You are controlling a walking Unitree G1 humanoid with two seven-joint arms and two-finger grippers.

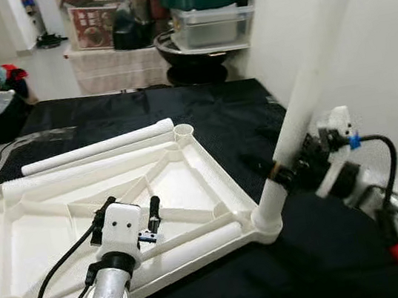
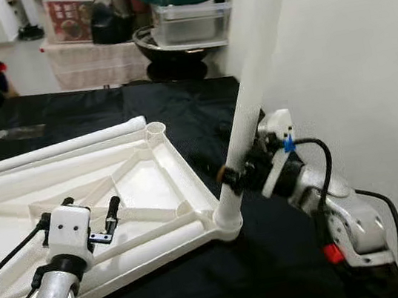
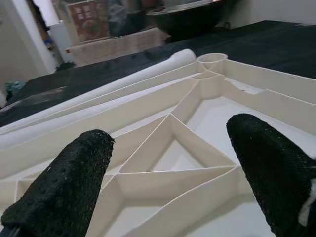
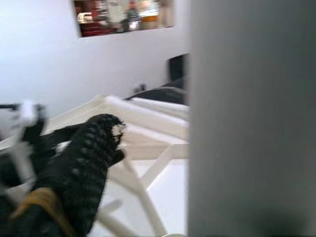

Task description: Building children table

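Lying upside down on a black cloth (image 1: 201, 115), the white plastic tabletop (image 1: 26, 220) shows smooth ribs in triangle shapes and round sockets at its corners; its left edge is cut off. The left gripper (image 1: 128, 213) hovers above the ribs, its rough black fingers (image 3: 64, 185) spread and empty. A loose round leg (image 1: 98, 147) lies along the far edge. The right gripper (image 1: 276, 173) is open at a tilted white leg (image 1: 312, 76) standing in the near right socket.
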